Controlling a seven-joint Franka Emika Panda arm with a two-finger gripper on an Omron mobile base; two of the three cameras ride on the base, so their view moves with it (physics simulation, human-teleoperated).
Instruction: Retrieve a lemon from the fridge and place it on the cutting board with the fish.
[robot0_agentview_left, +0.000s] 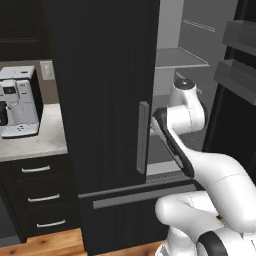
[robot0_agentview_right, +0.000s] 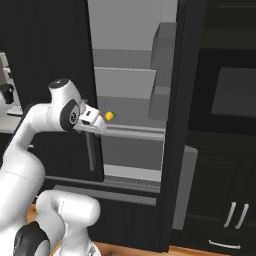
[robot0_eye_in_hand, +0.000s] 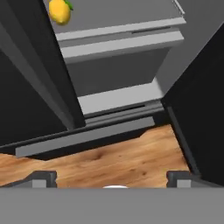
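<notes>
Nearest, white arm (robot0_agentview_left: 210, 175) rising from the base and bending forward toward the open right half of the fridge (robot0_agentview_left: 107, 100). Wrist and hand still outside, in front of the gap beside the closed left door, level with a lower shelf. Jaws spread wide, nothing between them; in the hand view, two dark fingertips (robot0_eye_in_hand: 43, 178) far apart at the bottom corners, bare wooden floor (robot0_eye_in_hand: 127, 159) under them. Long grey bar handle (robot0_agentview_left: 143, 137) upright on the closed left door, close by the forearm. Below, bottom drawer (robot0_agentview_left: 130, 215) shut, its horizontal grey bar across the front. Right door swung open to the far right, door bins (robot0_agentview_left: 235, 75) visible on its inner face. Further in, light grey shelved interior; lemon (robot0_agentview_right: 109, 115) lying on a shelf (robot0_agentview_right: 132, 125) near its left front, just beyond the gripper and slightly above it, apart from the fingers, not touched. In the hand view, same lemon (robot0_eye_in_hand: 60, 12) at the upper left, a small green leaf at its end, resting on the grey shelf above a lighter drawer front. Off to the left, counter (robot0_agentview_left: 35, 142) with a white coffee machine (robot0_agentview_left: 19, 107) standing on it, dark drawers with silver handles (robot0_agentview_left: 36, 197) beneath. To the right of the fridge, dark cabinets (robot0_agentview_right: 220, 150) with a built-in oven window.
</notes>
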